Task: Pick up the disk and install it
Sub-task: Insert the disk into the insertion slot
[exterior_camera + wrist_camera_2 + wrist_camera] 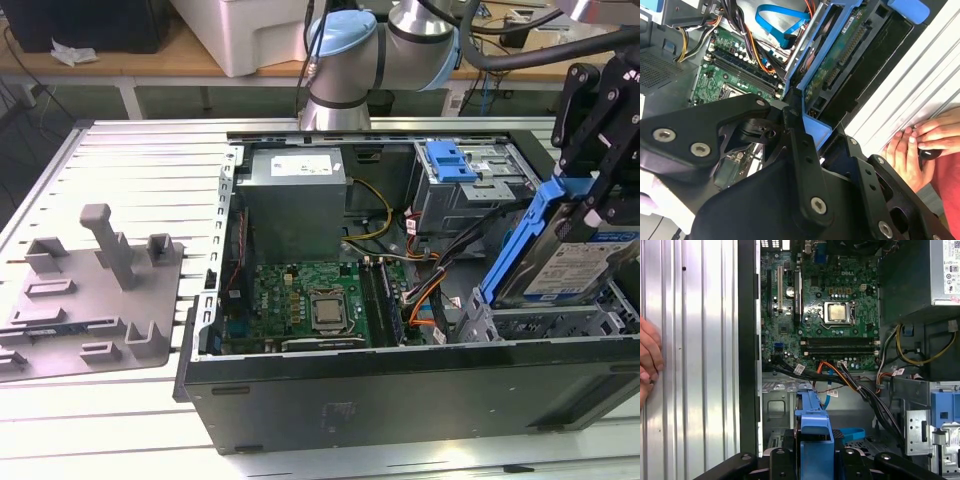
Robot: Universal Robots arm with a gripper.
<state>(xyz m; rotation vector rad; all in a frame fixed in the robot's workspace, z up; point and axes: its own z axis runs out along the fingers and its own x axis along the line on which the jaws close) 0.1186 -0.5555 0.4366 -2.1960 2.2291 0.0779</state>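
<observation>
The disk [568,262] is a silver drive with a white-and-blue label in a blue plastic carrier. It hangs tilted on edge over the metal drive cage [545,325] at the front corner of the open computer case [400,400], on the exterior view's right. My gripper [597,205] is shut on the disk's upper part. In the second wrist view the disk's green circuit-board underside [832,65] shows, and the black fingers [800,145] clamp the blue carrier. In the first wrist view the carrier's blue edge [814,427] sits between the gripper's black parts, above the cage floor.
Inside the case lie the green motherboard [300,295], the grey power-supply box [295,200], bundled cables [430,280] and a blue latch piece [450,160]. A grey moulded fixture [100,290] sits on the ribbed table. A person's hands [917,145] rest on the table beside the case.
</observation>
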